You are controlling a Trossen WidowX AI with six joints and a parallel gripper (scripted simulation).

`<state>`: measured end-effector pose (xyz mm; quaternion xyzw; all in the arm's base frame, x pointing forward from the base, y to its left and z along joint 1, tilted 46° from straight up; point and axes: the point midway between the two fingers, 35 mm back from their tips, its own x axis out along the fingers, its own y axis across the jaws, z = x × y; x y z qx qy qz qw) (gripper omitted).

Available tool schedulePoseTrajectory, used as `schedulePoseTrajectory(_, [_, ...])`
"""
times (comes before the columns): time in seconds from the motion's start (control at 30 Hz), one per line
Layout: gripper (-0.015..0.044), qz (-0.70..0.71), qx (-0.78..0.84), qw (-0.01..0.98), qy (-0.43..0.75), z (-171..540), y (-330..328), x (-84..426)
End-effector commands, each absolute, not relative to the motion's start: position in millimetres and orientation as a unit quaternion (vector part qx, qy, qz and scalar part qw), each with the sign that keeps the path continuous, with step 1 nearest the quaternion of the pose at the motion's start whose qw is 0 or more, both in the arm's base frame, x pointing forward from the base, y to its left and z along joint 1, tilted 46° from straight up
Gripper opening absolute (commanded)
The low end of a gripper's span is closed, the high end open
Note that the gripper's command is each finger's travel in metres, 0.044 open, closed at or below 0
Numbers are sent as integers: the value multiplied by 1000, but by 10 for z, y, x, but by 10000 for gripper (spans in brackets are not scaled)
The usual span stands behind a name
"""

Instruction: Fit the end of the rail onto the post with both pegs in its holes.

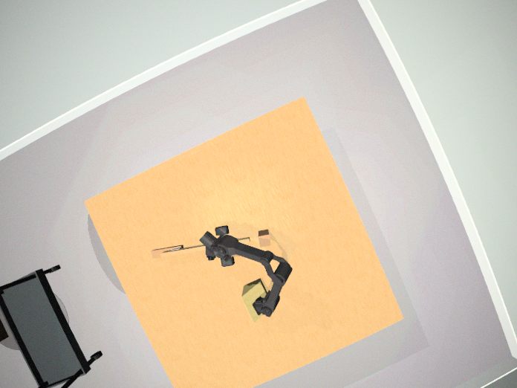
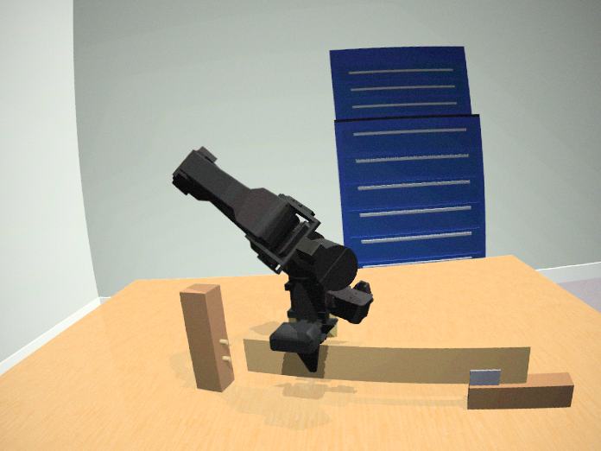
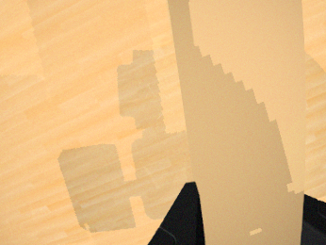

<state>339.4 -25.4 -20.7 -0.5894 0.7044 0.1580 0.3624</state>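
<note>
We've got the gripper (image 1: 219,248) (image 2: 313,364) (image 3: 219,187) pinching the bed rail (image 1: 192,247) (image 2: 412,364) (image 3: 236,118), one finger per side, nearer the post end than the bracket end. Rail's on edge, broad faces upright, & its near end is up off the tabletop (image 1: 250,166) (image 2: 121,364) (image 3: 47,141), w/ shadows below. In the ext. view it looks approx. level; we can't confirm exactly.

Near end sits just beside the wooden post (image 1: 264,238) (image 2: 205,339), w/ a visible gap btwn them. Post is upright. We see both pegs, upper peg (image 2: 224,341) & lower peg (image 2: 226,358), sticking out toward the rail end, one above the other. Neither is in the rail; end is approx. at peg ht. We can't see the holes from here, so alignment's n/a.

Far end is at the bracket (image 1: 175,249) (image 2: 484,377) on the low footboard block (image 2: 519,393) (image 1: 156,253); the bracket's gray plate covers a bit of the rail's lower edge. Can't tell how deep it's seated.

Our arm (image 1: 250,250) (image 2: 262,213) reaches over from a yellowish block (image 1: 250,298) at its base, gripper pointing down. In the bkgd of the ext. view: blue drawer cabinet (image 2: 412,169) w/ lt. gray handles, beyond the tabletop.
</note>
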Motion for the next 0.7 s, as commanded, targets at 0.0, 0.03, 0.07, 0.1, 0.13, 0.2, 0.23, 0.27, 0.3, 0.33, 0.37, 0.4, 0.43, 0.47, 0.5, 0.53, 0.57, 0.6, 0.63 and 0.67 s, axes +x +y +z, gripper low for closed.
schedulePoseTrajectory(0.0, [0,159,-590,366,702,-195,-234,3396])
schedulePoseTrajectory(0.03, [0,159,-590,366,702,-197,-235,3396])
schedulePoseTrajectory(0.07, [0,159,-590,366,702,-198,-237,3395])
schedulePoseTrajectory(0.1, [0,159,-590,366,702,-199,-238,3395])
schedulePoseTrajectory(0.13, [0,159,-590,366,702,-200,-239,3395])
schedulePoseTrajectory(0.2, [0,159,-590,366,702,-202,-241,3395])
schedulePoseTrajectory(0.23, [0,159,-590,366,702,-202,-241,3395])
schedulePoseTrajectory(0.27, [0,159,-590,366,702,-202,-241,3395])
schedulePoseTrajectory(0.3, [0,159,-590,366,702,-201,-242,3394])
schedulePoseTrajectory(0.33, [0,159,-590,366,702,-201,-243,3394])
schedulePoseTrajectory(0.37, [0,159,-590,366,702,-200,-245,3393])
schedulePoseTrajectory(0.4, [0,159,-590,366,702,-199,-247,3392])
schedulePoseTrajectory(0.43, [0,159,-590,366,702,-197,-249,3391])
schedulePoseTrajectory(0.47, [0,159,-590,366,702,-196,-252,3390])
schedulePoseTrajectory(0.5, [0,159,-590,366,702,-194,-254,3388])
schedulePoseTrajectory(0.53, [0,159,-590,366,702,-192,-257,3387])
schedulePoseTrajectory(0.57, [0,159,-590,366,702,-191,-259,3386])
schedulePoseTrajectory(0.6, [0,159,-590,366,702,-189,-261,3385])
schedulePoseTrajectory(0.63, [0,159,-590,366,702,-189,-261,3385])
schedulePoseTrajectory(0.67, [0,159,-590,366,702,-190,-260,3385])
